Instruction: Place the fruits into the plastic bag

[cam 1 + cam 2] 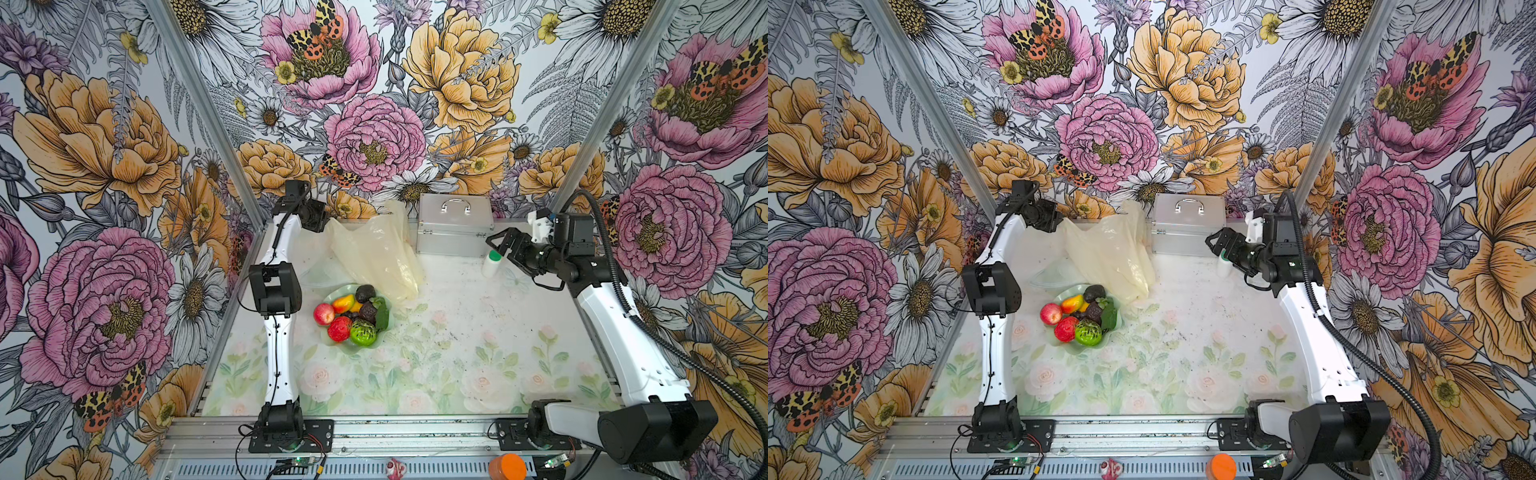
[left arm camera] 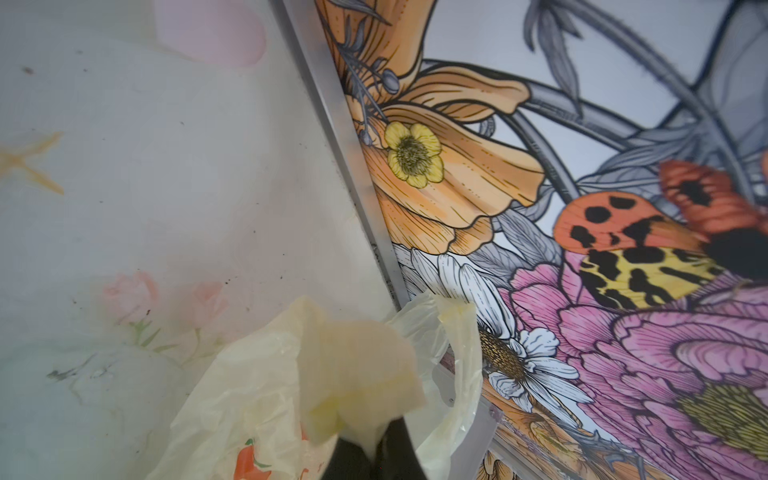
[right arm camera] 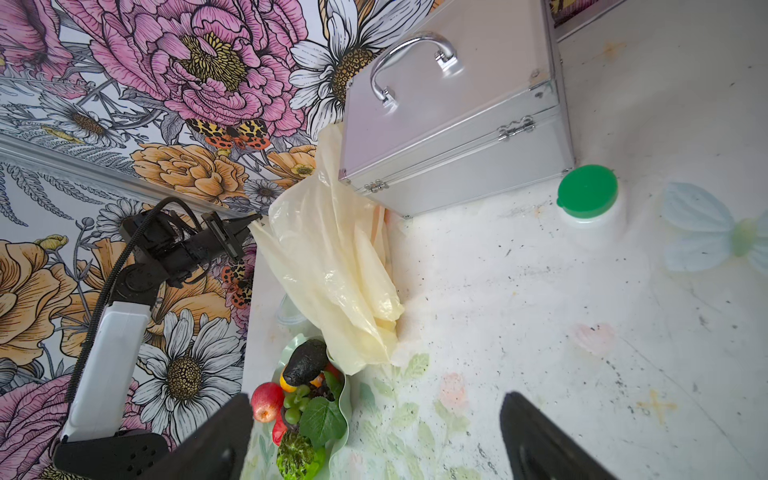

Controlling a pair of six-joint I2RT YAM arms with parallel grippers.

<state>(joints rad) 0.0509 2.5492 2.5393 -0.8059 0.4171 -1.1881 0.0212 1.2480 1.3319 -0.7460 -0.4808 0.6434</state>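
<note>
1. your left gripper [image 1: 325,226] is raised over the far left corner of the table [image 1: 478,332]. its jaws are pinched closed on a top edge of the plastic bag [image 1: 374,253]. in the left wrist view the cream film [image 2: 270,395] bunches between the black fingers [image 2: 399,444].
2. the fruits all lie in the pale green scalloped dish [image 1: 365,349], just beside your left arm's elbow. the apple [image 1: 323,313] is at its left edge, with the mango [image 1: 343,303] behind it and the strawberry [image 1: 339,328] in front. the kiwi half [image 1: 363,333] sits to the right of the strawberry. the avocado [image 1: 365,293] is at the far rim, the dark grape bunch [image 1: 368,311] is in the middle and the leaf [image 1: 381,318] is on the right.
3. the bag slants down from the grip, and its lower end rests on the table just behind the dish. one loop stands up beside the silver case [image 1: 455,230].
4. the case sits closed against the back wall.
5. a white bottle with a green cap [image 1: 491,264] stands upright in front of the case's right corner.
6. your right gripper [image 1: 500,245] hangs near the bottle with its jaws spread wide and nothing between them.
</note>
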